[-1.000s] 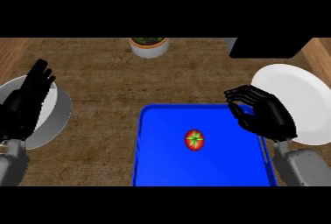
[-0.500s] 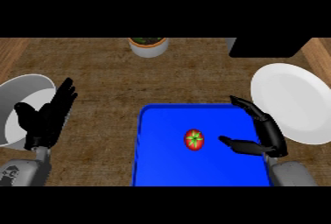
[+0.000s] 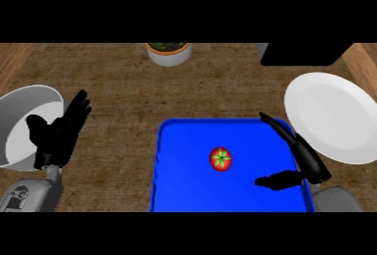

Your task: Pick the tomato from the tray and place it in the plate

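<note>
Blue tray (image 3: 177, 189), right hand (image 3: 305, 159) fingers (image 3: 276, 127) spread beside tomato (image 3: 220, 159), untouched

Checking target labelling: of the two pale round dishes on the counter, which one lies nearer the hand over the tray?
The flat white plate at the right, beside the right hand. The grey bowl lies at the far left.

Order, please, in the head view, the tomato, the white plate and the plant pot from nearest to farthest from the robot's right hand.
From the right hand:
1. Tomato, to its left on the blue tray.
2. White plate, to its right; close to the tomato's rank.
3. Plant pot, at the far edge.
</note>
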Robot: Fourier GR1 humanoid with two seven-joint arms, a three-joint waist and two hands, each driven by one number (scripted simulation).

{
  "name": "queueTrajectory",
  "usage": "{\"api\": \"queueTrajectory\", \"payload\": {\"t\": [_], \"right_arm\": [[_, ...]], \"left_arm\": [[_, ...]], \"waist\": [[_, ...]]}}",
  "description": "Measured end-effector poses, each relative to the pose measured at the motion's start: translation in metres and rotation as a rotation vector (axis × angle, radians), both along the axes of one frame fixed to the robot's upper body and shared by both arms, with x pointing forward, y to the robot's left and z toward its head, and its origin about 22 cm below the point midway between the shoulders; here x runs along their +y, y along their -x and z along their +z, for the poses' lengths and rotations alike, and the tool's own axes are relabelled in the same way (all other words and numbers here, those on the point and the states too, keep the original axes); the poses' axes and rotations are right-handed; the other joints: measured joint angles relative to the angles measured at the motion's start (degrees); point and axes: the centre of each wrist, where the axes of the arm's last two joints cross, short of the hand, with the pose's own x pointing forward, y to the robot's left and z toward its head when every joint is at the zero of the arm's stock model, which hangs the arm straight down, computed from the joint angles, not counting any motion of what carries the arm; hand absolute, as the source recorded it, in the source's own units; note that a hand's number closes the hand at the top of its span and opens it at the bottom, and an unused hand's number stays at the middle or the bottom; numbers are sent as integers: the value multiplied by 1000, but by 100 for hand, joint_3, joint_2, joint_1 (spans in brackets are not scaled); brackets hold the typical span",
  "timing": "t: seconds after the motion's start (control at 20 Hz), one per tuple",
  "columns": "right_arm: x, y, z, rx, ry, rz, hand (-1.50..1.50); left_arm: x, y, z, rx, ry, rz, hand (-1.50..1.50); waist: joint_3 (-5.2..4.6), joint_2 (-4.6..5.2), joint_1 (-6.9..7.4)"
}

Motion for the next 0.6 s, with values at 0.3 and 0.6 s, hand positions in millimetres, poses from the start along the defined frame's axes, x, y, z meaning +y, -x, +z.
{"api": "queueTrajectory", "payload": {"t": [0.3,0.6], "right_arm": [[14,3,26,59,122,43,-150],[32,3,33,141,290,87,-150]], "left_arm": [[2,0,-2,-2,-1,0,0],[1,0,-3,1,0,-4,0]], "waist": [[-3,-7,-10],[-2,-6,11]]}}
